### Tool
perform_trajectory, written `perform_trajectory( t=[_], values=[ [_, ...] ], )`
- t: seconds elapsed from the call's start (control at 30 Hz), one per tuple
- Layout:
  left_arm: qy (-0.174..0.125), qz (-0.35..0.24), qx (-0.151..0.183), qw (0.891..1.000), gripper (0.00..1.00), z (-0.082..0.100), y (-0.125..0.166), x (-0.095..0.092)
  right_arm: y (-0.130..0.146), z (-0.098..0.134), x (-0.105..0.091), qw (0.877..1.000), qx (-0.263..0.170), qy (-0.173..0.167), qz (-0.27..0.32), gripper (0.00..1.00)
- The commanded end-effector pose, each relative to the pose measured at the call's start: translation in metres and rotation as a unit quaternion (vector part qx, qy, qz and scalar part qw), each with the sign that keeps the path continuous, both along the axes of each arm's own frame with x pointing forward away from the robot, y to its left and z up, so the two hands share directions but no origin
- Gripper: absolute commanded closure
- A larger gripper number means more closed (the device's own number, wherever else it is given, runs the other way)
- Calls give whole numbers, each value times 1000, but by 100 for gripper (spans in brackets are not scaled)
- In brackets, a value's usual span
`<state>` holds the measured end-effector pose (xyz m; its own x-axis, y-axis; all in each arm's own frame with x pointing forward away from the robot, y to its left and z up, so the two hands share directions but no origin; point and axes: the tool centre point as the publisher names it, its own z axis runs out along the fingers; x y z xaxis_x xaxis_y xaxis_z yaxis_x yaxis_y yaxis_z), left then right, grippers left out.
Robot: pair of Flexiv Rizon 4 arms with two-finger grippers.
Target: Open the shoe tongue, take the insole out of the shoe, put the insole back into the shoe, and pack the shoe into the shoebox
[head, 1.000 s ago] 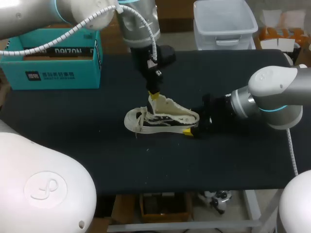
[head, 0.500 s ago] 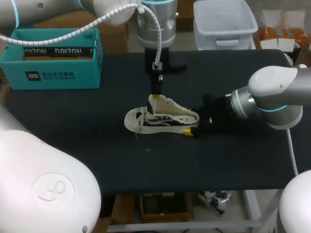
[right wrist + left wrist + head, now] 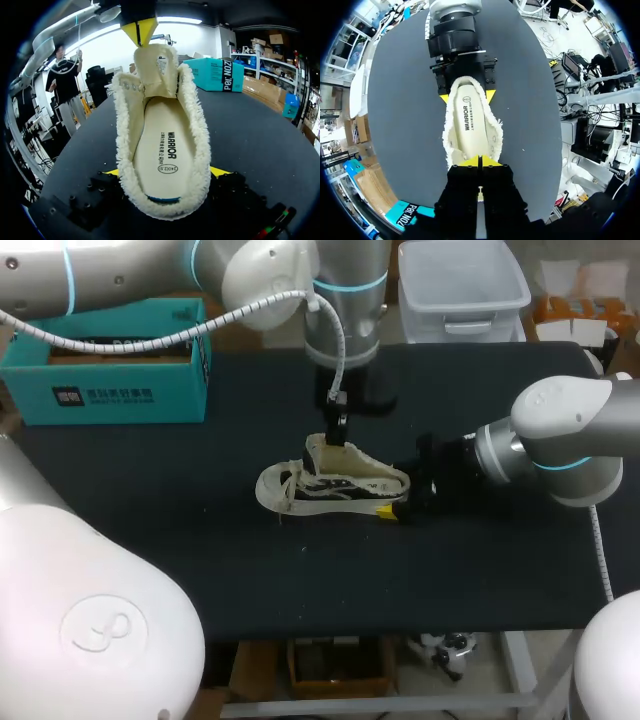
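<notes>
Well right of the teal shoebox (image 3: 110, 370), the shoe (image 3: 335, 485) lies mid-table (image 3: 150, 540), long axis running across, toe left, heel right, my left gripper (image 3: 480, 161) closed on nothing beside its raised tongue (image 3: 159, 62), my right gripper (image 3: 403, 495) clamped around the heel.

- Shoe (image 3: 335, 485): cream low sneaker with a fleecy lining, sole-down at mid-desk (image 3: 150, 500), heel clamped by the right gripper (image 3: 467, 96).
- Tongue (image 3: 157, 67): lifted upright, its top free.
- Insole (image 3: 162, 150): cream, printed, lying flat inside the shoe.
- Shoebox (image 3: 110, 365): teal, open-topped, at the desk's far left corner, well apart from the shoe.
</notes>
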<state>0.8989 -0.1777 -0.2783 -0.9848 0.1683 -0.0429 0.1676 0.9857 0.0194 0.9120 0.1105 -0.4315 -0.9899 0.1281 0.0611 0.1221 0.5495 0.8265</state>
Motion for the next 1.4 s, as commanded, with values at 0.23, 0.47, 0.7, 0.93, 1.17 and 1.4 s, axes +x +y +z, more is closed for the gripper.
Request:
perform_trajectory(
  t=[0.23, 0.47, 0.7, 0.93, 1.17, 1.4],
  values=[
    [-23, -22, -18, 999, 100, -36, -4, 0, -3, -3, 0, 1000, 2, 1, 1, 100],
    [-20, -34, -17, 999, 100, -54, -12, 11, -3, -3, 0, 1000, 2, 1, 1, 100],
    [-8, -33, -27, 999, 100, -70, -8, 26, -3, -3, 0, 1000, 2, 1, 1, 100],
    [5, -44, -34, 998, 100, -78, 0, 19, -3, -3, 0, 1000, 2, 1, 1, 100],
    [7, -53, -34, 998, 100, -87, 6, 4, -3, -3, 0, 1000, 2, 1, 1, 100],
    [17, -53, -29, 998, 100, -96, 5, 0, -3, -3, 0, 1000, 2, 1, 1, 100]
  ],
)
